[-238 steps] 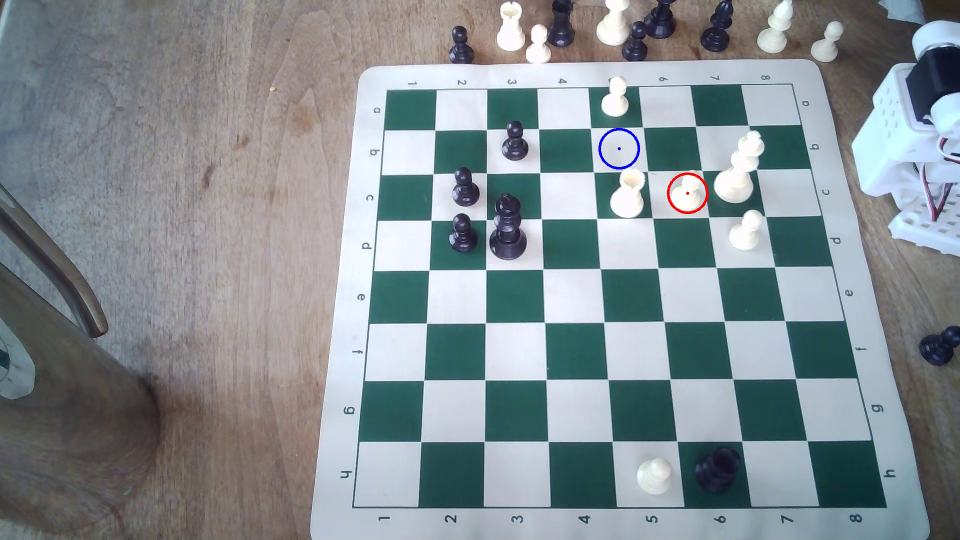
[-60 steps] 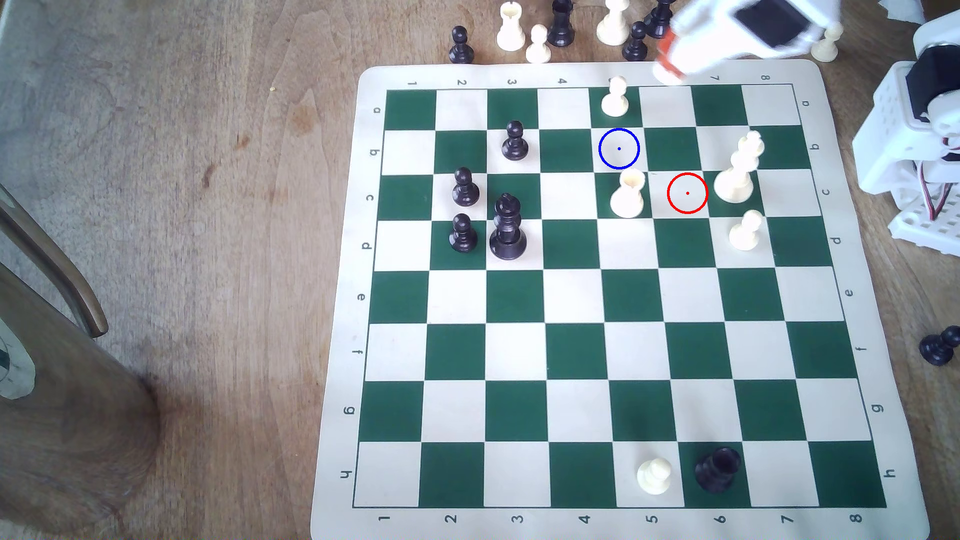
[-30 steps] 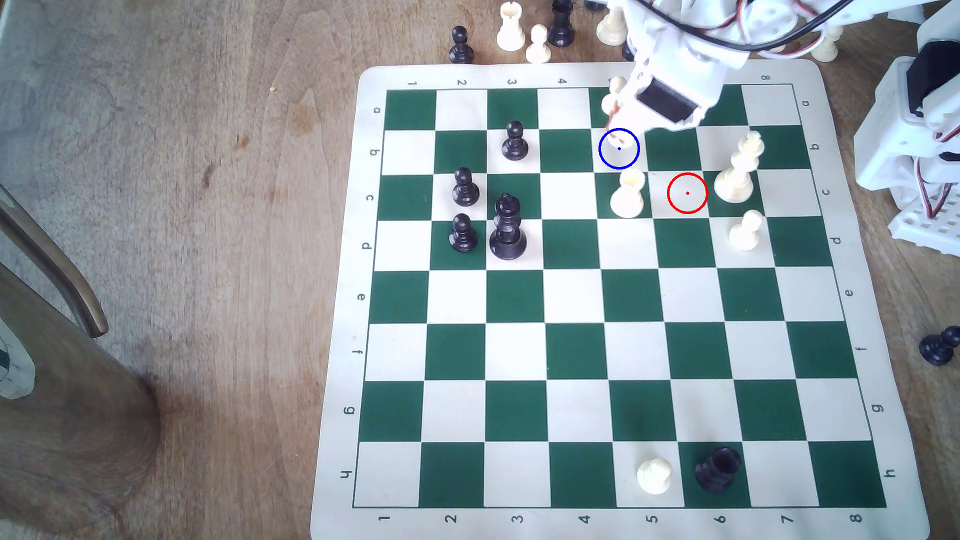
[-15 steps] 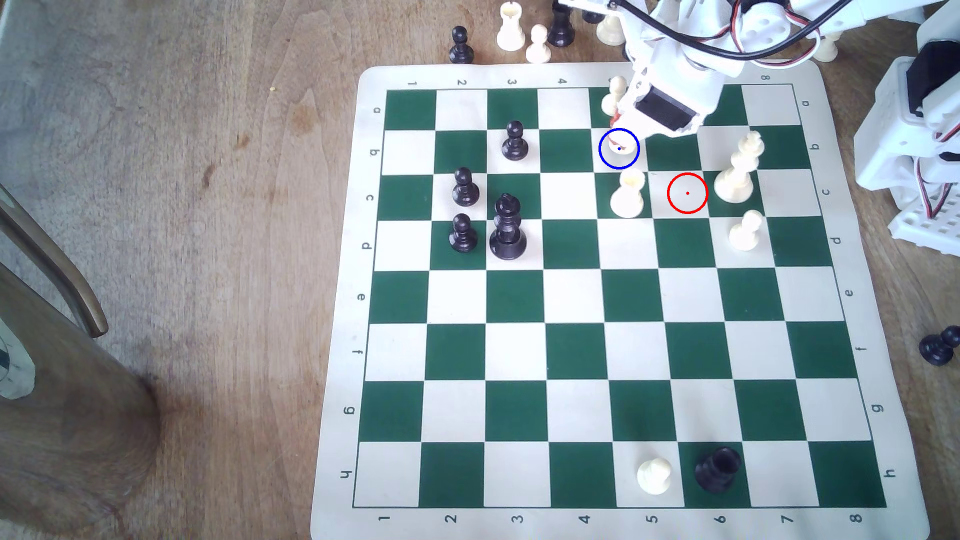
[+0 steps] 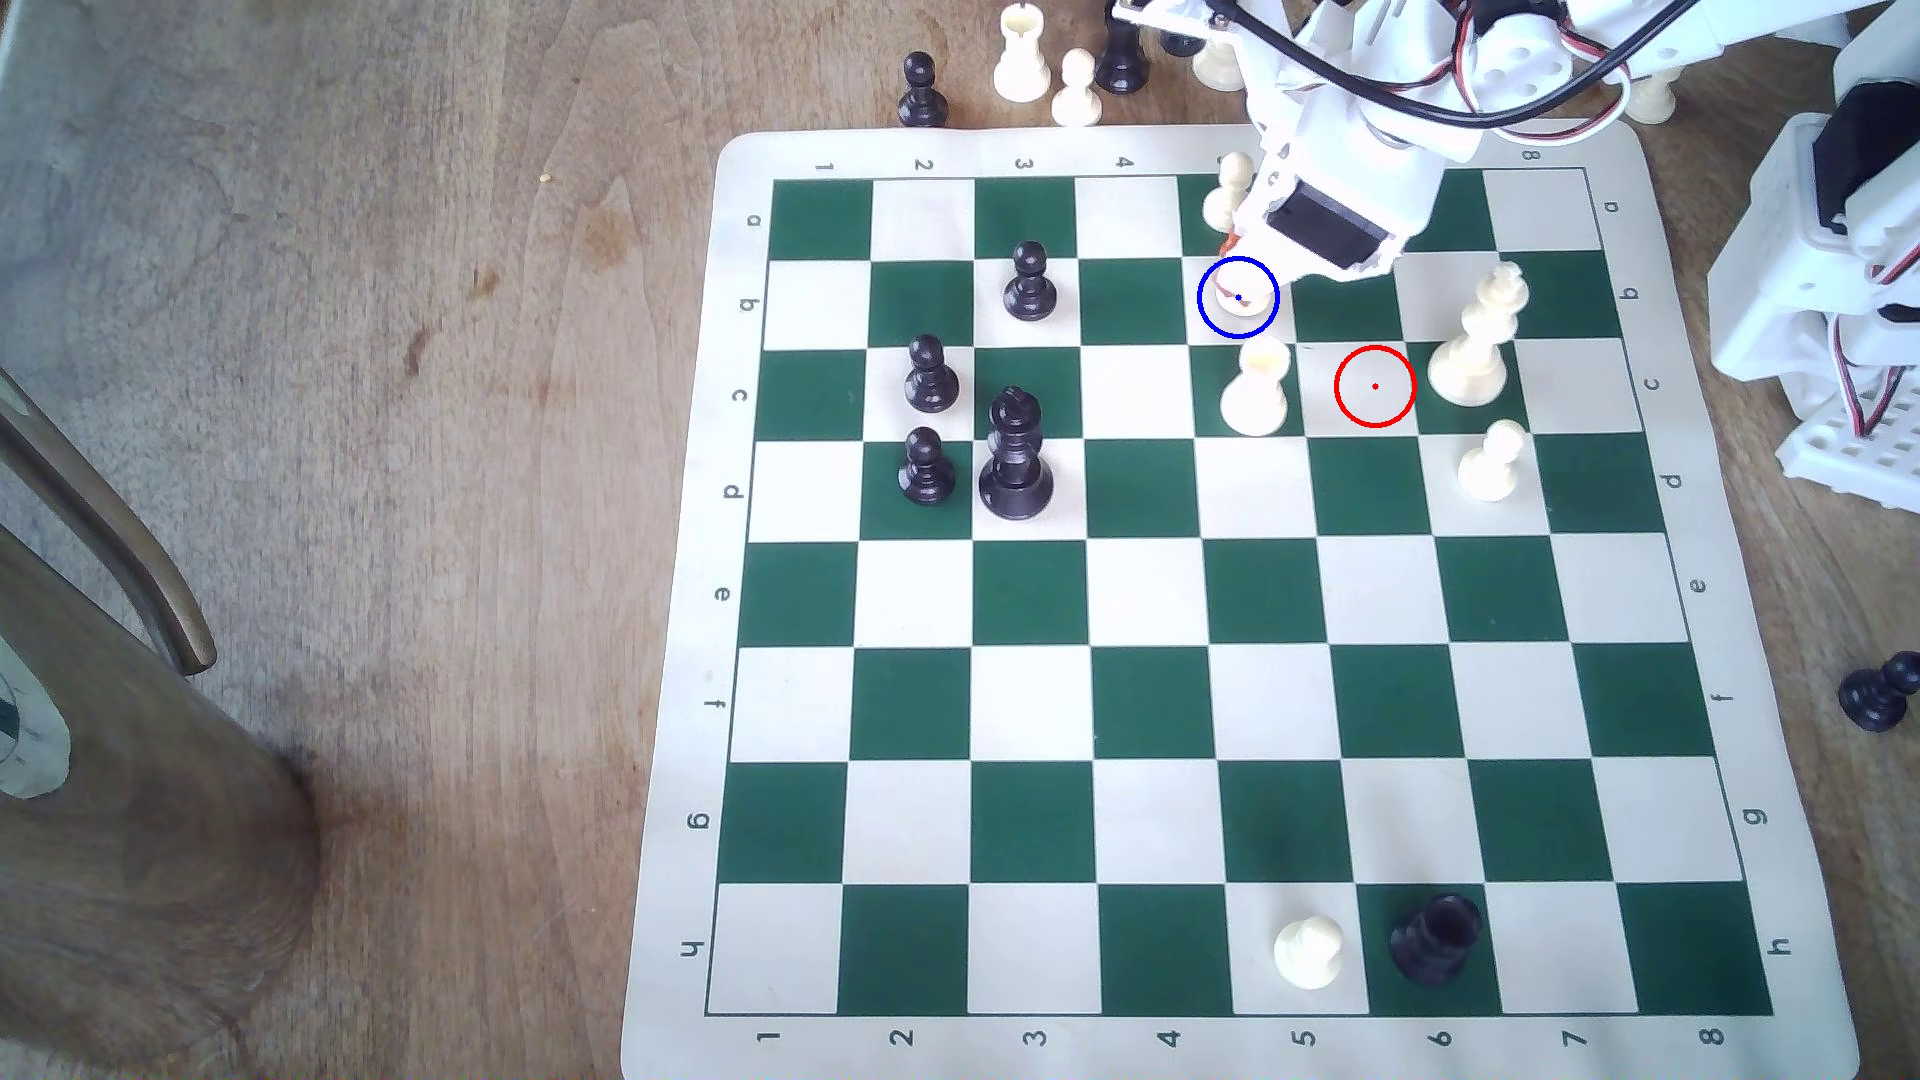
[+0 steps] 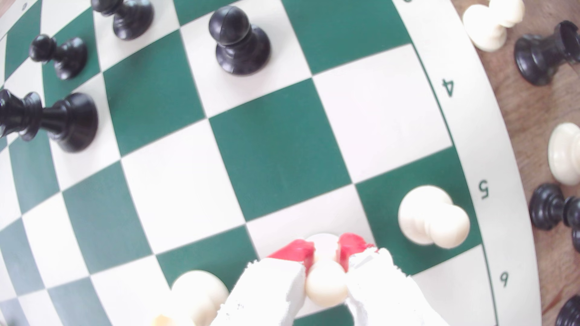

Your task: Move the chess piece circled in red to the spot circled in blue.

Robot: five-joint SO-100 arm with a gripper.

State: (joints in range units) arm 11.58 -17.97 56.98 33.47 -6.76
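Note:
The cream pawn (image 5: 1243, 302) sits inside the blue ring, low on its cream square (image 5: 1263, 326); I cannot tell whether its base touches the board. My gripper (image 5: 1234, 272) reaches down from the back of the board and is shut on the pawn. In the wrist view the red-tipped fingers (image 6: 295, 250) press on either side of the pawn (image 6: 326, 282) just under its round head, with the gripper (image 6: 326, 250) over the cream square. The red ring (image 5: 1375, 386) marks a bare cream square.
A cup-topped cream piece (image 5: 1255, 389) stands one square nearer than the blue ring, and a cream pawn (image 5: 1231, 192) one square farther. A tall cream piece (image 5: 1475, 332) and another pawn (image 5: 1493, 462) stand at the exterior view's right. Black pieces (image 5: 1013, 457) cluster left.
The pawn left the red ring and came with my gripper over the back of the board down into the blue ring. In the last half second the gripper has barely shifted.

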